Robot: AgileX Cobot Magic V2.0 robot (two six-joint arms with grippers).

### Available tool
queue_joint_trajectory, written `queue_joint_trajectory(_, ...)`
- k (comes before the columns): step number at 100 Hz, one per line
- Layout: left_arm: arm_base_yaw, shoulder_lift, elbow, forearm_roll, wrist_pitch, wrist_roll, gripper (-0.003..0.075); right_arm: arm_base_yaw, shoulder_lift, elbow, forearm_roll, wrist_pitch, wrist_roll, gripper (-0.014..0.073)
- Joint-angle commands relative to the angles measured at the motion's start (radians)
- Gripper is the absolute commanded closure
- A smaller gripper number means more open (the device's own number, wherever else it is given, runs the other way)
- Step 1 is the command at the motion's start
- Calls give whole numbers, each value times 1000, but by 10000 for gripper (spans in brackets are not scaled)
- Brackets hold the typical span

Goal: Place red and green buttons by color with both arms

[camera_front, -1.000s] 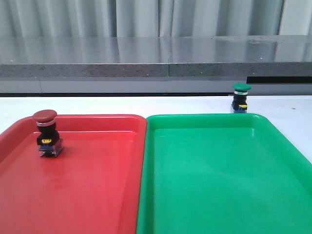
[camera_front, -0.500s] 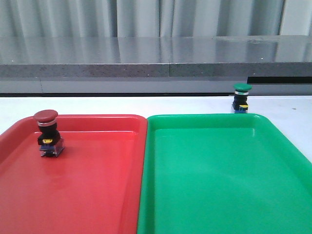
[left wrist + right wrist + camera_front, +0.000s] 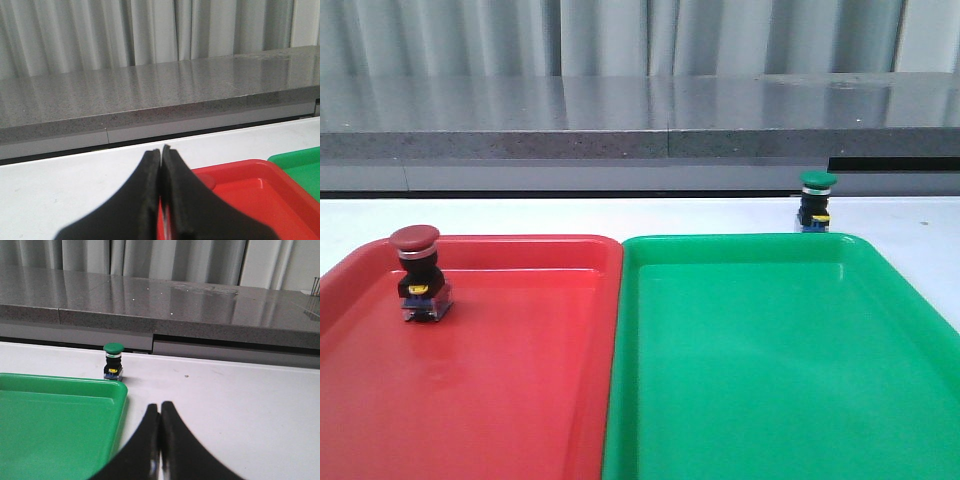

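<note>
While both my grippers sit closed and empty, red button [image 3: 416, 273] stands in red tray [image 3: 520, 400], left of frame. Green button [image 3: 815, 201] on table, upper right, behind green tray [image 3: 770, 400]. Next, likely: right gripper [image 3: 160, 412] opens, reaches for it.

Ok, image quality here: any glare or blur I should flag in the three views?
Front view: soft glare on the red tray and green tray, both buttons sharp. Left wrist view: closed left gripper blurred up close. Right wrist view: right gripper likewise soft, green button clear.
</note>
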Motion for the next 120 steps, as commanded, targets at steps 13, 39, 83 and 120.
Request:
queue_joint_trajectory(13, 86, -64, 54, 4, -90, -4, 739, -6, -16, -16, 0, -88, -14, 661)
queue_joint_trajectory(39, 151, -64, 125, 4, -160, -6, 739, -6, -15, -16, 0, -88, -14, 661)
queue_joint_trajectory(83, 151, -64, 166, -13, -231, -6, 739, -6, -15, -16, 0, -88, -14, 661)
queue_joint_trajectory(120, 151, -64, 166, -13, -231, -6, 739, -6, -15, -16, 0, -88, -14, 661)
